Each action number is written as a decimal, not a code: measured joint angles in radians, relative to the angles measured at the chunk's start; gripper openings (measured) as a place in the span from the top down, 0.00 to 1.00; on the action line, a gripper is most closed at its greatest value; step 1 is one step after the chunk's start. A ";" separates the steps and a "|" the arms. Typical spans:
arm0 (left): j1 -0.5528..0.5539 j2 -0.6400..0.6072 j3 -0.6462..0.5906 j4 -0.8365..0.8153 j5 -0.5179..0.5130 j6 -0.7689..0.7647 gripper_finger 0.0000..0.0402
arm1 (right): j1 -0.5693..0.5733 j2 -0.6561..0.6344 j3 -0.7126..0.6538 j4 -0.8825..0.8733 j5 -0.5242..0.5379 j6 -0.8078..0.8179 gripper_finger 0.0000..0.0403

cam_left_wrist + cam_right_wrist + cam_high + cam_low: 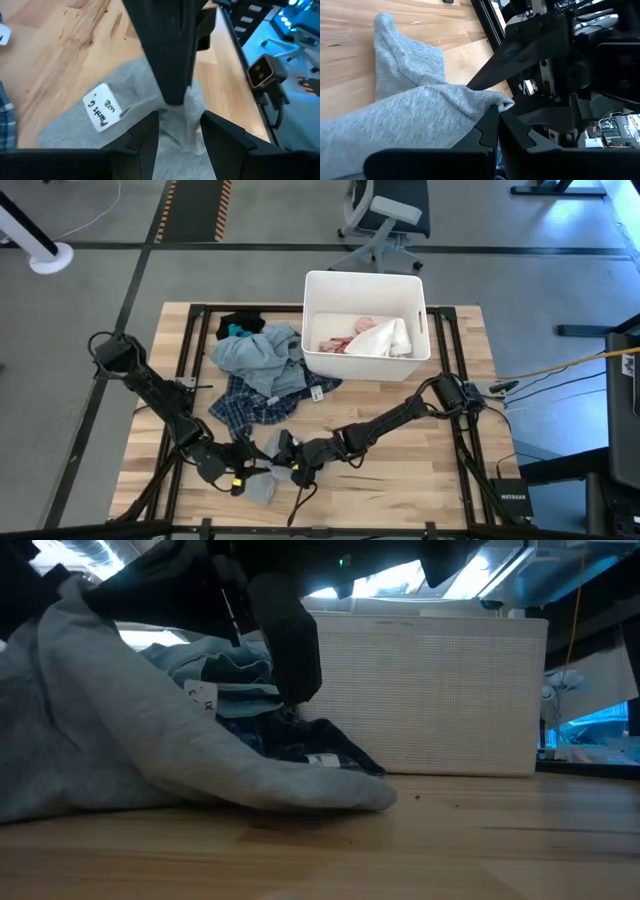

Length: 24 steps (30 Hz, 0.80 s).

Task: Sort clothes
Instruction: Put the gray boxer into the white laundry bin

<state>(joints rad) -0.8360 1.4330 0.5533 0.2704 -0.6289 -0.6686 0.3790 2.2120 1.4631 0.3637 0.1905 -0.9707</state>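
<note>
A grey garment (262, 483) with a white tag (102, 107) lies near the table's front edge, one part raised. My right gripper (496, 114) is shut on that raised part. My left gripper (180, 122) comes from the left and is open, one finger on either side of the same raised cloth, just below the right fingers (170, 75). A pile of clothes (262, 370) in light blue-grey, dark plaid, teal and black rests on the table behind. Pink and white clothes (365, 338) lie in the white bin (318, 285). My right gripper pinches a bunched fold of the grey garment (487, 100) between its two fingers, slanting down from the table's right side. The cloth is lifted at the hold and slopes down to the table, where the rest (300, 790) lies. My left gripper stands astride the raised cloth (182, 117); whether its fingers touch it, I cannot tell.
The white bin stands at the far middle of the table, right beside the clothes pile. Bare wood (420, 470) lies to the right of the grippers. The table's front edge is close below the grey garment.
</note>
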 joint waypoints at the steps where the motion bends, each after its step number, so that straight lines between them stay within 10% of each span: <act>1: 0.000 0.000 0.000 0.015 0.000 0.010 0.65 | 0.000 0.000 0.000 0.000 0.000 0.000 0.95; 24: -0.003 -0.002 0.002 0.014 0.035 0.046 0.98 | 0.021 -0.065 -0.001 -0.126 0.069 0.032 0.93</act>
<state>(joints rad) -0.8387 1.4311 0.5549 0.2846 -0.5936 -0.6226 0.4000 2.1474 1.4624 0.2375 0.2599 -0.9385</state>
